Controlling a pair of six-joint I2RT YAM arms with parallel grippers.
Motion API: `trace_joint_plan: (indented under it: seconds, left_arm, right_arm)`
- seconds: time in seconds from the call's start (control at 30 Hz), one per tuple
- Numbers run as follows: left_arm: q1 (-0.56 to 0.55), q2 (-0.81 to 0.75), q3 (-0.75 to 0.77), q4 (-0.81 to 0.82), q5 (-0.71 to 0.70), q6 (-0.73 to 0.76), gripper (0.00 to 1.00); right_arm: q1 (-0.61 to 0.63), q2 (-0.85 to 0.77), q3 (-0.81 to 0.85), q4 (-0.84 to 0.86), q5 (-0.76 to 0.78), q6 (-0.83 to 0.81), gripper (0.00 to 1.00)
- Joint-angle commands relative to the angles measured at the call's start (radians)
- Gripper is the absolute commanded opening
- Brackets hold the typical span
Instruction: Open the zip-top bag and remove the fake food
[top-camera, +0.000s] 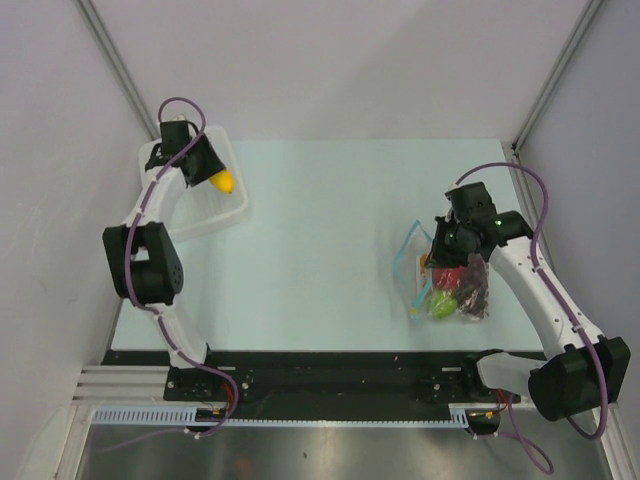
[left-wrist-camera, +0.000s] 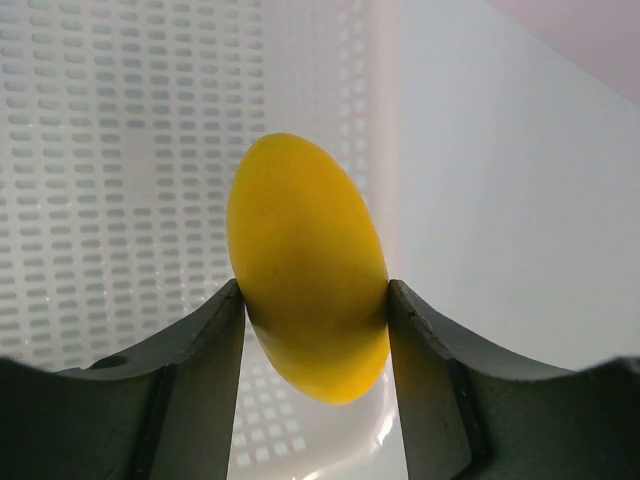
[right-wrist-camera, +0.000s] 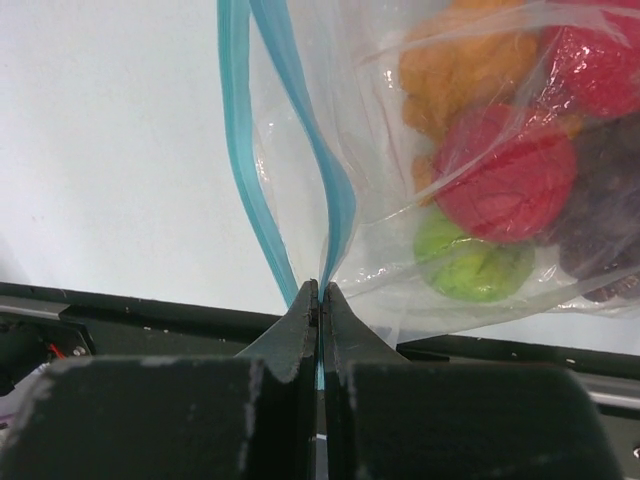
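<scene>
Right gripper (right-wrist-camera: 319, 292): jaws pressed together on one lip of the bag (top-camera: 413, 272), pinching the teal zip strip (right-wrist-camera: 240, 150) near its middle. The other lip bows away, so the mouth gapes. The arm reaches in from the near right of the bag, forearm angled toward the far left, wrist tipped down over it.

Inside the bag: red fruit (right-wrist-camera: 505, 175), green fruit (right-wrist-camera: 470, 265), an orange piece (right-wrist-camera: 470, 65), and grapes (right-wrist-camera: 600, 220) at the right edge. The bag lies on the table (top-camera: 320, 250).

Far left of the bag, well apart: basket (top-camera: 215, 215). Left gripper (left-wrist-camera: 315, 290) hangs over it, jaws part spread and clamped on the yellow piece (left-wrist-camera: 305, 260) across its middle. The arm is folded at the elbow and the wrist points down and toward the bag.

Step in hand, as I judge it: drop the yellow piece in the basket. Do it well by getting clear inside the wall nearest the bag, going low before letting go so the piece does not bounce out, then spreading the jaws fully. Keep the right pinch firm and the lip raised so the mouth stays wide for the next reach.
</scene>
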Motion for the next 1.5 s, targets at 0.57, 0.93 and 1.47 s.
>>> trace_joint_plan:
  seconds: [0.57,0.93,1.47]
  left_arm:
    - [0.02,0.216,0.136,-0.146,-0.035,0.035,0.45]
    - [0.017,0.048,0.15,-0.263,-0.087,0.039,0.97]
    - [-0.751,-0.472,-0.471,0.366,0.209,-0.321,0.23]
  right_arm:
    - [-0.067,0.035,0.031,0.081,-0.098,-0.06,0.0]
    - [-0.053,0.029,0.048,0.055,-0.081,-0.095,0.0]
    - [-0.044,-0.04,0.06,0.029,-0.173,-0.035,0.0]
